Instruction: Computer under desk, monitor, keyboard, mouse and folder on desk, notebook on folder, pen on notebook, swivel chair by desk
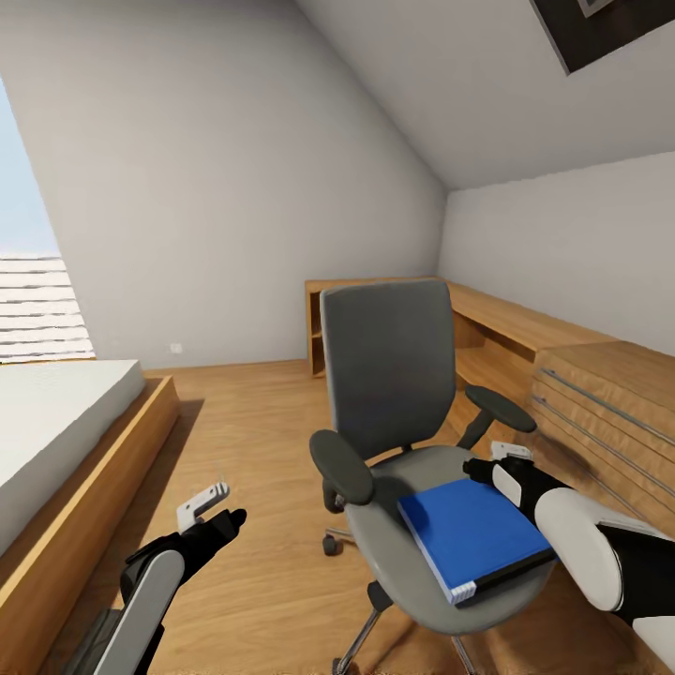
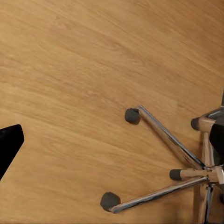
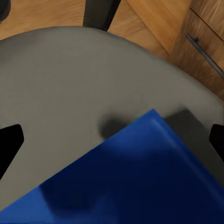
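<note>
Folder (image 1: 472, 532): flat, glossy blue rectangle, white page edges; lies on padded grey seat of swivel chair (image 1: 389, 375), long axis diagonal, one corner toward the backrest. Right pincer (image 3: 114, 140) above that corner, fingers apart. Left pincer (image 1: 214, 507) over oak-plank floor (image 1: 253, 431); spread unclear.

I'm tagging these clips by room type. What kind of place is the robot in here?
Most likely an attic bedroom: a bed on a low wooden platform at the left, a sloped grey ceiling, and low oak cabinets along the wall. A grey swivel chair holding a blue folder suggests a work corner.
</note>
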